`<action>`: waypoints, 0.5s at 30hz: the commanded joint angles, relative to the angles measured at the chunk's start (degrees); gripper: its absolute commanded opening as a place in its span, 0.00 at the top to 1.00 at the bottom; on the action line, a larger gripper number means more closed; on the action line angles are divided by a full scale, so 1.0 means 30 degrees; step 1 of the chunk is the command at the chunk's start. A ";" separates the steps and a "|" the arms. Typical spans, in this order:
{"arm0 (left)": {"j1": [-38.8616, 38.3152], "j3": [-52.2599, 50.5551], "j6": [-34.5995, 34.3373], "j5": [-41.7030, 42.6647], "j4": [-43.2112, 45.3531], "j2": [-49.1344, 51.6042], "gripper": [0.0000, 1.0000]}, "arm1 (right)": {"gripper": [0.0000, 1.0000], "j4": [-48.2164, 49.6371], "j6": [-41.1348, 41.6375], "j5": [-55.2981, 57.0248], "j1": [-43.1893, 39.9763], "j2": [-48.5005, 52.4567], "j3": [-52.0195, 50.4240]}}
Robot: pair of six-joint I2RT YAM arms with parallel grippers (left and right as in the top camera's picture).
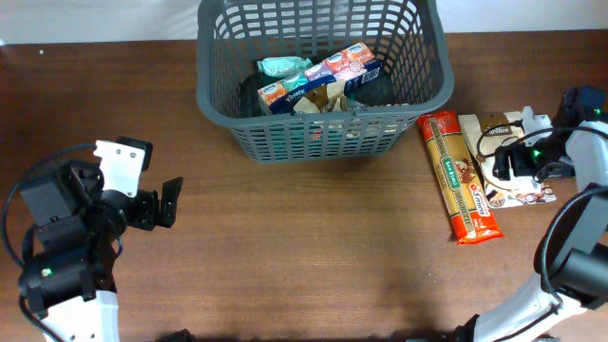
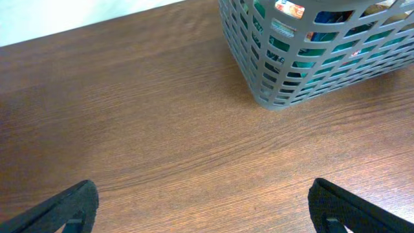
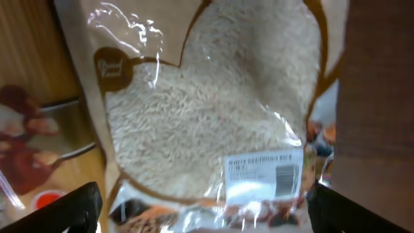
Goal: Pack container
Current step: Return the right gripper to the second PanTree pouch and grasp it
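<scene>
The dark grey lattice basket (image 1: pixel 323 123) stands at the back middle of the table and holds several packets, among them a blue tissue pack (image 1: pixel 318 81) and a teal packet (image 1: pixel 283 66). Its corner shows in the left wrist view (image 2: pixel 284 71). My left gripper (image 1: pixel 163 203) is open and empty over bare table at the left (image 2: pixel 204 204). My right gripper (image 1: pixel 508 161) is open, low over a clear bag of white rice (image 3: pixel 207 116) that lies at the right (image 1: pixel 518 185); its fingers straddle the bag's end (image 3: pixel 204 207).
A long red-and-green spaghetti packet (image 1: pixel 459 176) lies right of the basket, next to the rice bag. The table's brown wood spreads between the arms.
</scene>
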 commanded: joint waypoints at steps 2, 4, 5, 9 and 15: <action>0.0102 -0.0146 -0.0029 -0.0510 -0.0415 -0.0036 0.01 | 0.00 0.0962 -0.1836 0.0488 0.0073 0.1486 -0.0146; 0.0102 -0.0146 -0.0029 -0.0641 -0.0488 -0.0036 0.01 | 0.00 0.1399 -0.1843 0.0772 0.0066 0.2025 -0.0146; 0.0102 -0.0146 -0.0036 -0.0634 -0.0510 -0.0036 0.01 | 0.00 0.1588 -0.1836 0.0765 0.0066 0.2324 -0.0146; 0.0095 -0.0146 -0.0036 -0.0641 -0.0627 -0.0036 0.01 | 0.04 0.2127 -0.1829 0.0736 0.0073 0.3483 -0.0146; 0.0102 -0.0146 -0.0036 -0.0641 -0.0801 -0.0036 0.01 | 0.51 0.2310 -0.1829 0.0131 0.0073 0.4728 -0.0146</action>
